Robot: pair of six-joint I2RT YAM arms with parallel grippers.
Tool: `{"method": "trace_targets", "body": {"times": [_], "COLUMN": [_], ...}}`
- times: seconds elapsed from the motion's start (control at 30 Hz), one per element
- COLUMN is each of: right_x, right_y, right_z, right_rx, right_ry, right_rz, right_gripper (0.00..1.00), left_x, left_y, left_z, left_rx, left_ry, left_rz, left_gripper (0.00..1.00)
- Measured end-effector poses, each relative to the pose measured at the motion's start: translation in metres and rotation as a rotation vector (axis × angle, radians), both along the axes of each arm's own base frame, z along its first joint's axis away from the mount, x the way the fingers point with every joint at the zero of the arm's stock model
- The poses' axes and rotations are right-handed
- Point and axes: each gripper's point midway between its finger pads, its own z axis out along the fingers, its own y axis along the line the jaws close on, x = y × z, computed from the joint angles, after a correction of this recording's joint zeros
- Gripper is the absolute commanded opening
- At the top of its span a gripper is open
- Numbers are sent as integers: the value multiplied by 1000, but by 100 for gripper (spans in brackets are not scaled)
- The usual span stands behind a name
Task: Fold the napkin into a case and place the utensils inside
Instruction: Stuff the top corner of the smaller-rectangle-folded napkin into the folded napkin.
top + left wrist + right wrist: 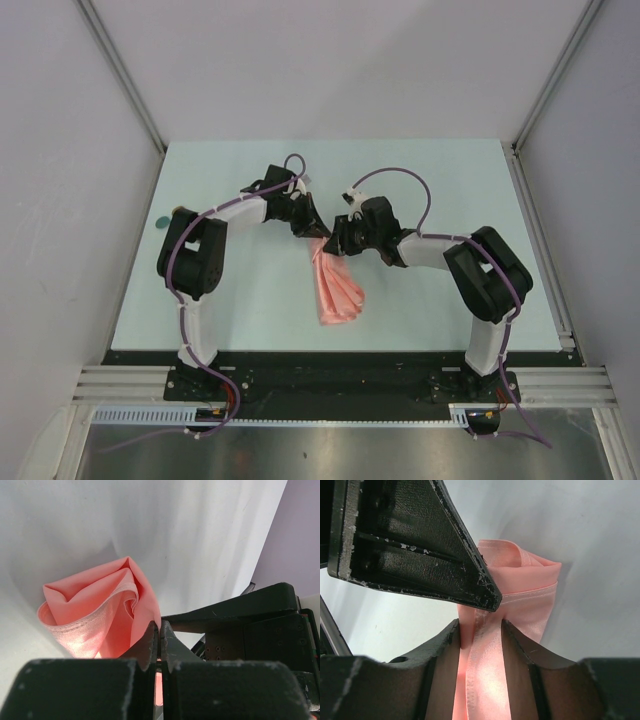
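1. Napkin is mid-table, bunched into a narrow pleated strip that runs towards the near edge. Its far end is lifted where both grippers meet.
2. Left gripper: jaws pressed together on a hem edge, with pink showing in the seam between them. The rest of that end balloons out in loose rolled layers beyond the tips.
3. Right gripper: jaws part-spread astride a satin band of the same cloth. The band fills the gap, and I can't tell whether they actually bite it.
4. My read on the step: fold stage, not a case yet. The layers are gathered, not flat.
5. To do it well:
   - Confirm the right side is pinching all the layers, not just the top hem.
   - Move the two pinch points apart along the edge before laying it down. They are nearly touching now, so the cloth is roping.
   - Lower the cloth under light tension and drag it flat on the table rather than dropping it.
6. Risks: sheeny cloth could slip from a shallow pinch, and the fingers are close enough to collide.
7. I can't pick out the spoons in any view, so locate them before the insert step.
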Motion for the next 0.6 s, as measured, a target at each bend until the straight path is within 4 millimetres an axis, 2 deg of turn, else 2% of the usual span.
{"method": "trace_targets", "body": {"times": [0.2, 0.3, 0.37, 0.4, 0.47, 0.6], "right_x": [1, 2, 4, 4, 5, 5], "right_y": [1, 1, 1, 1, 0, 0], "right_z": [1, 3, 4, 4, 5, 6], "right_rx": [4, 10, 13, 15, 20, 33], "right_ry": [-6, -14, -17, -16, -12, 1], "right_rz": [0, -1, -3, -6, -9, -10], "right_gripper": [45, 42, 37, 25, 12, 1], "left_x": [0, 0, 0, 0, 0, -1], "left_y": [1, 1, 1, 1, 0, 0], "left_z": [-1, -1, -1, -1, -1, -1], "left_rx": [1, 1, 0, 0, -4, -11], "left_ry": [1, 1, 1, 1, -1, -1], "left_rz": [1, 1, 1, 0, -1, -5], "left_gripper": [0, 0, 0, 0, 0, 0]}}
